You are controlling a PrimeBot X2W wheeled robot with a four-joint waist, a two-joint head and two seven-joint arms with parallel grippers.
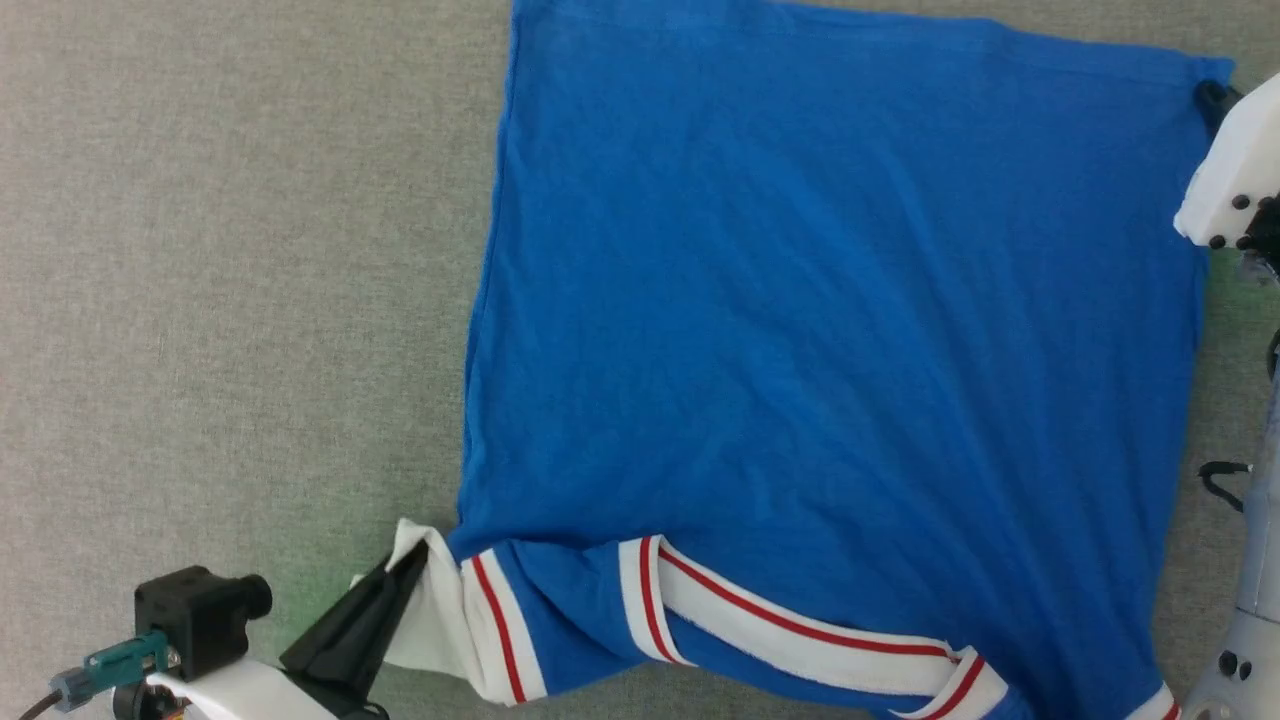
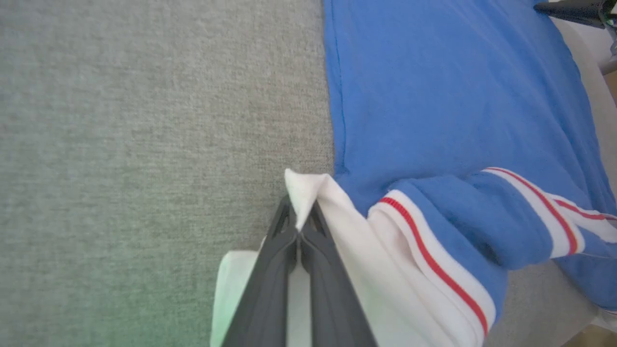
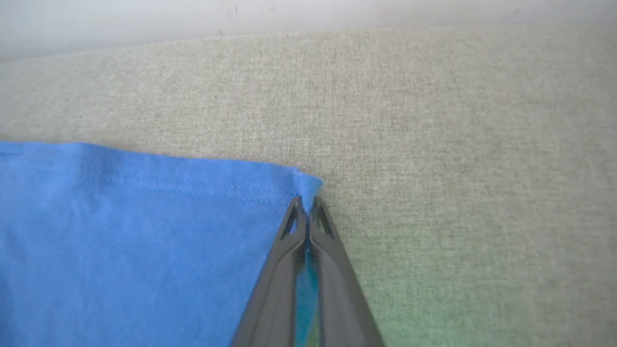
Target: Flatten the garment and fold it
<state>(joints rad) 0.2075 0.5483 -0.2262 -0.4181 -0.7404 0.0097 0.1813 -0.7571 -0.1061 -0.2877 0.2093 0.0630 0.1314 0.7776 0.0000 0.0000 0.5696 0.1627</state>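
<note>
The garment (image 1: 830,330), a royal-blue jersey with white, red-striped trim, lies spread plain side up on the grey cloth surface. Its white sleeve (image 1: 430,610) is bunched at the near left corner, and my left gripper (image 1: 408,568) is shut on that sleeve's edge. In the left wrist view the left gripper (image 2: 300,217) pinches a peak of white sleeve fabric (image 2: 308,185). At the far right hem corner my right gripper (image 1: 1212,95) is mostly covered by its white wrist. In the right wrist view the right gripper (image 3: 305,206) is shut on the blue hem corner (image 3: 308,185).
Grey fabric surface (image 1: 230,300) stretches wide to the left of the jersey. A striped band (image 1: 800,630) runs across the near edge, with part of the shirt folded under. The surface's far edge meets a pale wall (image 3: 193,19) in the right wrist view.
</note>
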